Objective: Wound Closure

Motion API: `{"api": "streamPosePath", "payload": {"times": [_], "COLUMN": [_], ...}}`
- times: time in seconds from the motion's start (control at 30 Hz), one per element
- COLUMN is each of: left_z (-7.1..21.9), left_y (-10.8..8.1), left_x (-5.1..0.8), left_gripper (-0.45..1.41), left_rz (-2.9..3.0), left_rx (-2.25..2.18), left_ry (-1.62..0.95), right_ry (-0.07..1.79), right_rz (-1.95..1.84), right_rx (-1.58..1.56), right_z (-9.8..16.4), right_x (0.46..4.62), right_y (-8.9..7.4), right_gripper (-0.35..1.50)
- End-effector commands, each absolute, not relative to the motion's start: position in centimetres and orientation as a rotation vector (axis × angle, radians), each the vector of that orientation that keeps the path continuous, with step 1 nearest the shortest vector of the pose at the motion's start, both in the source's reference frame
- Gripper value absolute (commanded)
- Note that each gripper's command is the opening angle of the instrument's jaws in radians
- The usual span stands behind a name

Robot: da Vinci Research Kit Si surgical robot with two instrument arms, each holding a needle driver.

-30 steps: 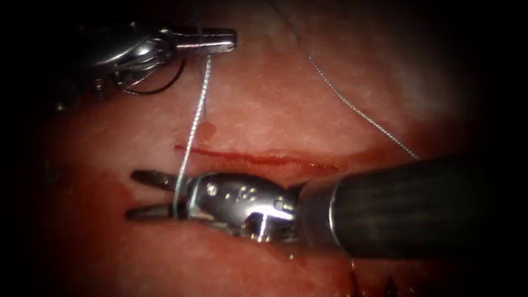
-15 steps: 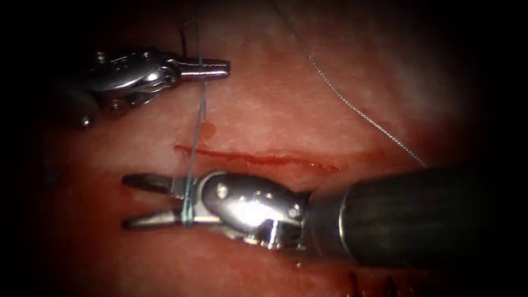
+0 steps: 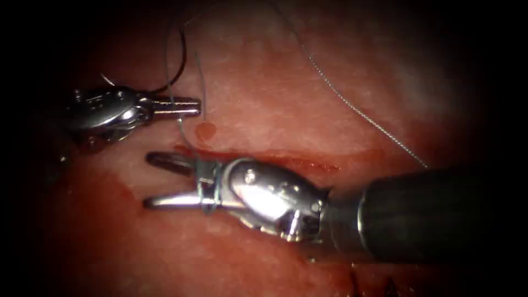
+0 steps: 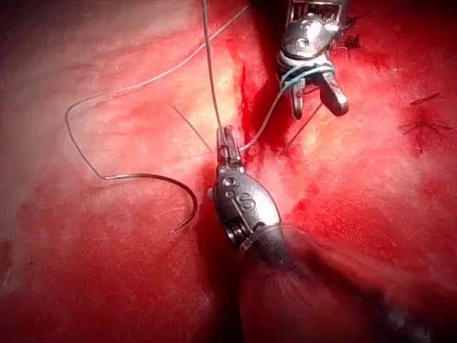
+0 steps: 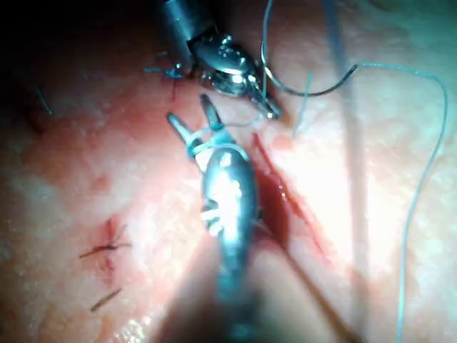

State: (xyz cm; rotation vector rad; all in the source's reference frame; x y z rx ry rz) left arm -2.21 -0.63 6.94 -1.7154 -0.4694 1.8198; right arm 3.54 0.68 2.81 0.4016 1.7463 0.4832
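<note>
I am in the middle of tying a knot: the thread [image 3: 187, 129] is wound round my right tool [image 3: 170, 181] just behind its two jaws, which stand wide apart and hold nothing, lying along the cut [image 3: 286, 159] in the tissue [image 3: 286, 99], which runs side to side in the endoscope view. My left tool [image 3: 190, 105] sits a little above the cut's left end, its jaws closed on the thread. The needle [image 4: 168, 187] is free of both tools and out of the tissue, lying flat on the surface beside the left tool, with its thread trailing away from it in a long loose curve. As I judge it, the wraps must stay on the right tool while those open jaws find a thread end to grip, and the left tool must keep its hold. Against the frame one second ago, the left tool has come down and to the left, closer to the cut, so the thread that ran straight and taut between the tools now hangs slack in a curl. The right tool has moved up against the cut and swung slightly, and thread now bunches round both jaw roots.
</note>
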Motion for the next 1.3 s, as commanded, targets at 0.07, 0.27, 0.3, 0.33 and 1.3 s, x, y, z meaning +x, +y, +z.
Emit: {"api": "streamPosePath", "payload": {"times": [0.07, 0.27, 0.3, 0.33, 1.3], "left_z": [7.0, 6.9, 6.9, 6.9, 5.9], "left_y": [-0.9, -1.1, -1.1, -1.2, -1.8], "left_x": [-2.23, -2.15, -2.14, -2.13, -2.14], "left_gripper": [-0.45, -0.45, -0.45, -0.45, -0.45], "left_rz": [1.818, 1.816, 1.813, 1.815, 1.778], "left_rx": [-1.713, -1.709, -1.706, -1.707, -1.673], "left_ry": [-0.476, -0.478, -0.481, -0.479, -0.532], "right_ry": [1.739, 1.736, 1.731, 1.727, 1.463], "right_rz": [0.518, 0.595, 0.608, 0.613, 0.746], "right_rx": [0.385, 0.349, 0.335, 0.328, 0.118], "right_z": [2.9, 3.0, 3.0, 3.0, 3.6], "right_x": [3.57, 3.50, 3.49, 3.49, 3.53], "right_y": [0.6, 0.7, 0.7, 0.7, 0.6], "right_gripper": [0.42, 0.42, 0.42, 0.42, 0.41]}}
